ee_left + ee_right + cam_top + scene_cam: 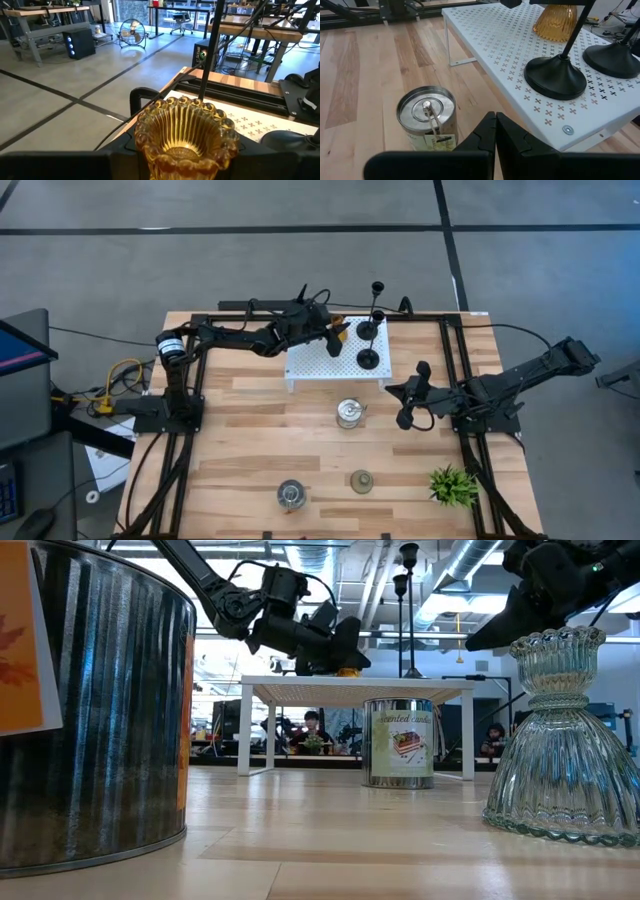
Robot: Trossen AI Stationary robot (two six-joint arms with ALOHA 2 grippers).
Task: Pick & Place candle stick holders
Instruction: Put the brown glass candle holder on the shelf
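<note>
From above, the left gripper [338,332] is reaching over the far corner of the white perforated stand [312,366], holding the amber holder [343,331] just beside the two black stemmed holders [368,359]; the right gripper [408,406] is waiting off the stand's near right corner, so the left arm is the nearer one by far. In the low view the amber holder [346,670] is sitting at the stand's top, but whether it is touching I cannot tell. The left wrist view is showing the jaws partly closed around its stem, with the fluted cup [186,129] opening straight up, so its long axis is standing vertical and a release looks to me like the move due. In the right wrist view the right gripper's fingers [495,131] are pressing together on nothing, near a silvery tin [427,116].
</note>
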